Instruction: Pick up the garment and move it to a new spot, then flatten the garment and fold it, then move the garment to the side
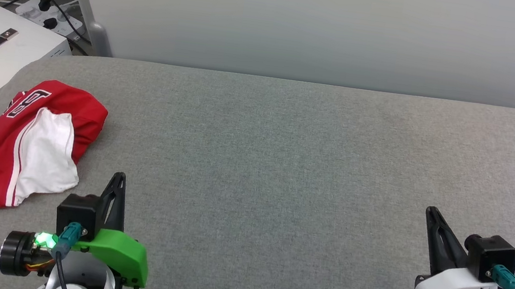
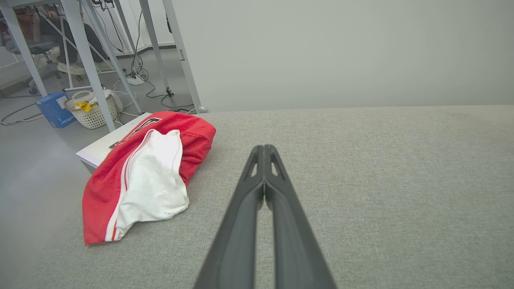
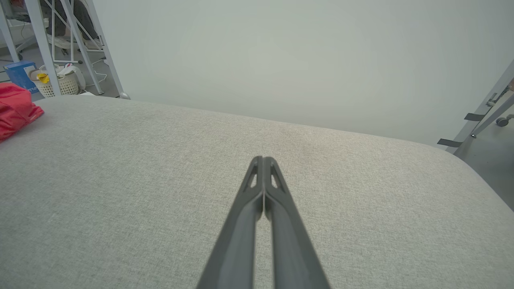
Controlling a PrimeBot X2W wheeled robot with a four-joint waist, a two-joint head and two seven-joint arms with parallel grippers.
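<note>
The garment [image 1: 38, 145] lies bunched at the left edge of the grey fabric table [image 1: 294, 169], just left of and beyond the left gripper [image 1: 120, 177], whose fingers are pinched together and empty. The right gripper [image 1: 430, 211], likewise closed on nothing, is well apart. A pale wall [image 1: 333, 25] stands behind.

**Three cameras over one grey table**

My head camera looks forward and down from above the near edge of the table [image 1: 295, 159]. It takes in the table's full width as far as the pale wall [image 1: 323, 24], with my left end effector [image 1: 120, 177] at lower left and my right end effector [image 1: 430, 210] at lower right.

Each wrist camera sits low and close over the cloth top, looking along its own fingers toward that wall. The left wrist view faces the table's left end, with the red garment [image 2: 140, 180] near. The right wrist view catches the same garment at its far left edge. Both wrist views share the white basket [image 2: 94, 118] on the floor beyond.
</note>
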